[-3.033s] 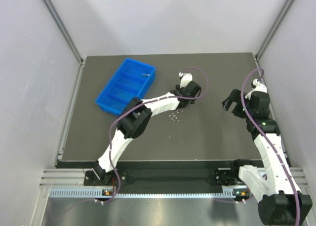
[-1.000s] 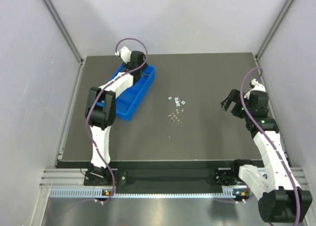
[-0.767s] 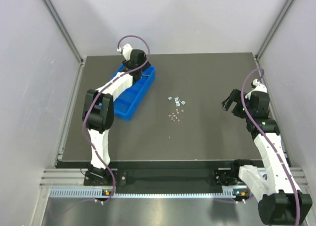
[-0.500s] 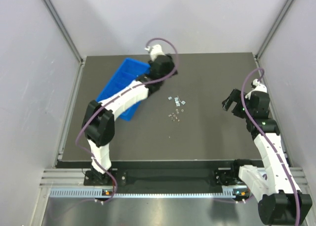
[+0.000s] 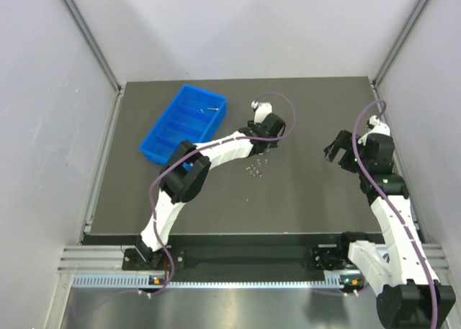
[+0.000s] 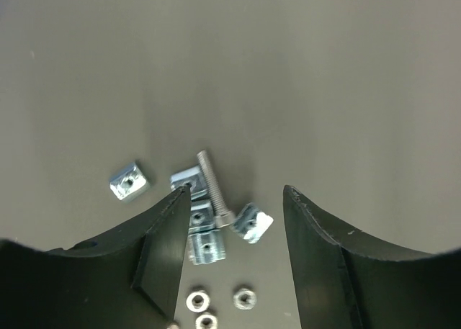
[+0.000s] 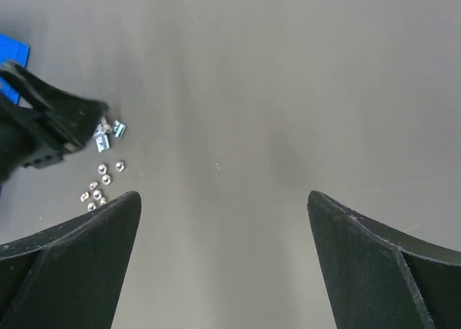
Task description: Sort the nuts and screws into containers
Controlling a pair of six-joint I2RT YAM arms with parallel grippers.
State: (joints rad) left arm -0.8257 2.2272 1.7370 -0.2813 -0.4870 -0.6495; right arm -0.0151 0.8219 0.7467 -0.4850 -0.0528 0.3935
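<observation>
Nuts (image 5: 253,170) lie nearest the arm bases, a loose scatter of small hex pieces on the dark table (image 5: 310,199), with several square nuts (image 6: 205,246) just beyond them. The left gripper (image 6: 235,192) hangs directly over that cluster, jaws parted and holding nothing. One screw (image 6: 214,188) lies between the fingertips, close to the left finger (image 6: 166,242), its head end touching square nuts. Assessment: the step in hand is picking up that screw. Crowding is the hazard, since a closure here would likely catch a square nut as well. Recommended: shift to centre the shank between the jaws, take it toward the free threaded end, descend to the table, then close. The right gripper (image 5: 335,150) stands well apart to the right, jaws wide and empty. Farthest off, to the left, the blue tray (image 5: 158,156) holds two sorted screws (image 5: 211,109) in its far compartment; this one likely belongs there too.
</observation>
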